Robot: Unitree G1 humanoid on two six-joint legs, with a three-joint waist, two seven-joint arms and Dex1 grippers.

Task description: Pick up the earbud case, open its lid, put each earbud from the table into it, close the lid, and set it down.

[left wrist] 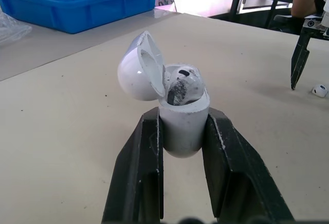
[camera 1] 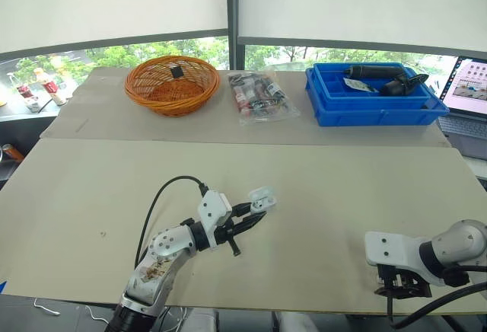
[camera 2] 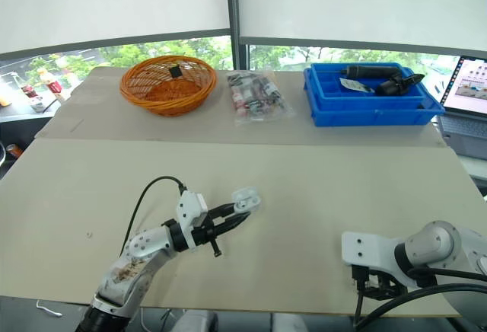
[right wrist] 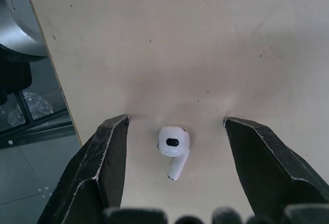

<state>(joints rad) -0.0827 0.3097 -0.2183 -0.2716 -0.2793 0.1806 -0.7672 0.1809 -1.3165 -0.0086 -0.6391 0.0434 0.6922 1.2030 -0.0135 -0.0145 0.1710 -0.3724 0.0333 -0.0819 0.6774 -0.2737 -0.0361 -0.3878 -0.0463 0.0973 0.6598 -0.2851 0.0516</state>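
My left gripper (camera 1: 255, 214) is shut on the white earbud case (left wrist: 182, 113), held just above the table's middle front. The case's lid (left wrist: 140, 67) stands open, and one earbud (left wrist: 182, 82) sits inside it. My right gripper (right wrist: 177, 126) is open at the front right corner, pointing down at the table. A white earbud (right wrist: 173, 148) lies on the table between its fingers, touching neither. The same earbud (left wrist: 320, 90) shows small in the left wrist view beside a right fingertip (left wrist: 298, 62).
At the back stand an orange wicker basket (camera 1: 172, 82), a clear bag of items (camera 1: 260, 96) and a blue bin (camera 1: 373, 94) with tools. A laptop (camera 1: 470, 92) is at the far right. The table's front edge (right wrist: 61, 95) runs close beside my right gripper.
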